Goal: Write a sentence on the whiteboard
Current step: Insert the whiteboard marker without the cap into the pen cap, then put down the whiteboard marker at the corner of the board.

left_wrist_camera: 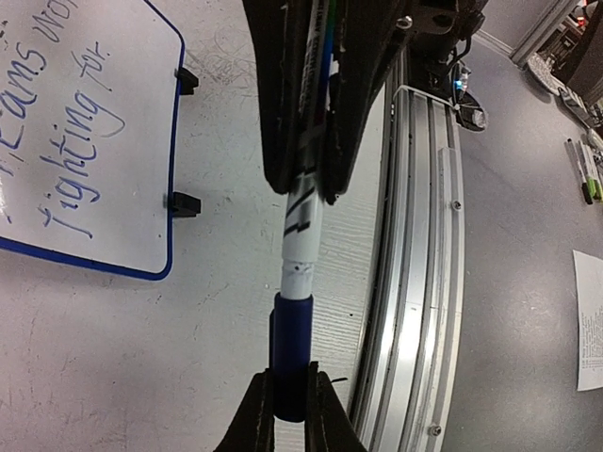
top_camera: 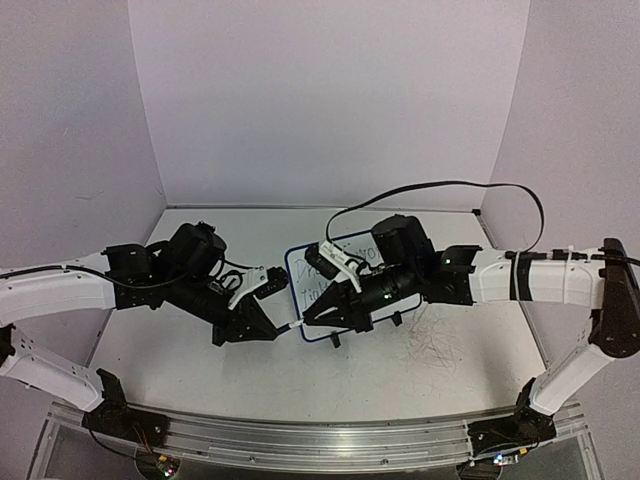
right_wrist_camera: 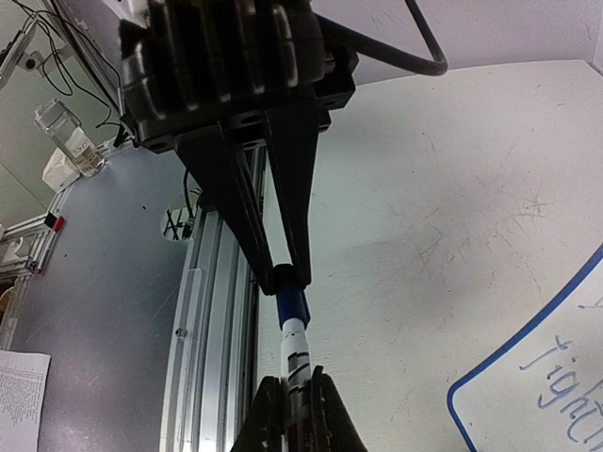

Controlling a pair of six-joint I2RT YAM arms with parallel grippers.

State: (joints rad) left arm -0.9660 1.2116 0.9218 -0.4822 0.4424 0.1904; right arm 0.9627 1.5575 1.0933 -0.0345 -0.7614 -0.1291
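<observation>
Left gripper point(left_wrist_camera: 289, 407): closed narrowly on the blue cap point(left_wrist_camera: 290, 348) of the marker point(left_wrist_camera: 303, 231).
Right gripper point(right_wrist_camera: 292, 407): clamped on the marker's white barrel. The 2 claws were met tip to tip over the tabletop point(top_camera: 200, 370), just in front of the whiteboard point(left_wrist_camera: 141, 188).
Whiteboard: stood at mid-table on 2 black feet point(left_wrist_camera: 186, 202).
Sentence point(left_wrist_camera: 80, 122): written on the board in 2 blue lines, ending "fighting for". The writing was judged finished.
Marker handling: judged light, stiff and smooth, so liable to slip. It was best gripped at mid-barrel, with the cap taken by its sides and moved along 1 axis.
Board handling: judged light and easily slid or tipped.
</observation>
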